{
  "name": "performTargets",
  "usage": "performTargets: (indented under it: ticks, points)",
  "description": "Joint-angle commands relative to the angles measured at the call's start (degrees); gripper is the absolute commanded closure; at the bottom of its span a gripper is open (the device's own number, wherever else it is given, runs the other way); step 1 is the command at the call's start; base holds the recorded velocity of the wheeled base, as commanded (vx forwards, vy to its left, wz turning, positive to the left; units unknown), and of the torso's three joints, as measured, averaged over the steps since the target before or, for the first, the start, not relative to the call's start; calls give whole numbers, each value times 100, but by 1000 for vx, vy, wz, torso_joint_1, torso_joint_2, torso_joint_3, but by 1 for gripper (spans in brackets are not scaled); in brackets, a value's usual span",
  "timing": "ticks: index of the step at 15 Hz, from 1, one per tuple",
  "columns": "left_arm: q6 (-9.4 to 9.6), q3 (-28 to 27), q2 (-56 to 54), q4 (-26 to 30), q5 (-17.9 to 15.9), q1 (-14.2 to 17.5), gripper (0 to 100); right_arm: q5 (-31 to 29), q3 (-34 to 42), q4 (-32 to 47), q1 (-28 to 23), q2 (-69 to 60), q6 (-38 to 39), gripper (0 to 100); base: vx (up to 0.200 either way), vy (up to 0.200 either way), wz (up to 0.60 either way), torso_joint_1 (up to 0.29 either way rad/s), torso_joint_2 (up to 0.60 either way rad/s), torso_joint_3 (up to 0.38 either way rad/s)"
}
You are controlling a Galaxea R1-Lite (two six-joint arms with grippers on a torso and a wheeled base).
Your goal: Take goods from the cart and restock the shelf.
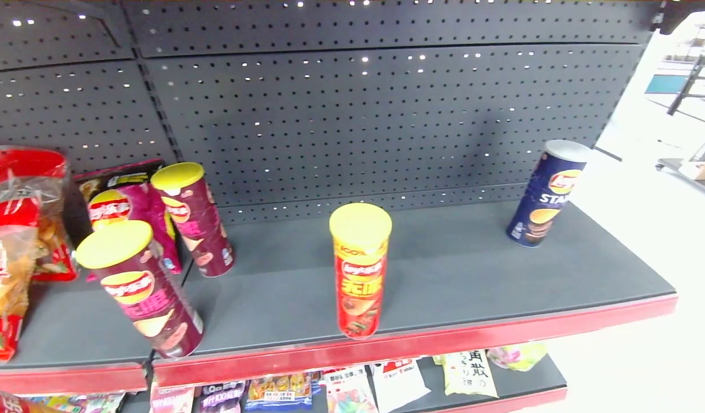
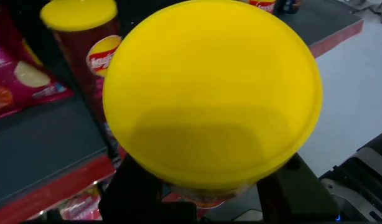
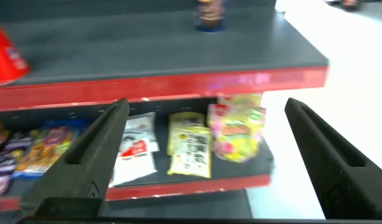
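Found chip can [image 2: 213, 93] clamped in left gripper [image 2: 203, 199], right gripper [image 3: 205, 106] gaping and empty. Judged light, stiff yet dentable, slick; best held mid-body, gently.

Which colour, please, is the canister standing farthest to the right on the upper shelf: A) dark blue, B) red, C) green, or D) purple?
A: the dark blue canister stands upright and alone near the right end of the shelf, well apart from the red canister at the middle.
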Motion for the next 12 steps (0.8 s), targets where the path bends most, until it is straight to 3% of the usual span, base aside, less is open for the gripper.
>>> performTargets:
  ticks: [1,12]
  points:
    - [-1,0,0,-1,-1,1,100,3,0,-1,4,-2,-3,0,0,0,0,0,0,0]
    - [-1,-79,387,-27,69,1,100,3,0,-1,4,-11,23,0,0,0,0,0,0,0]
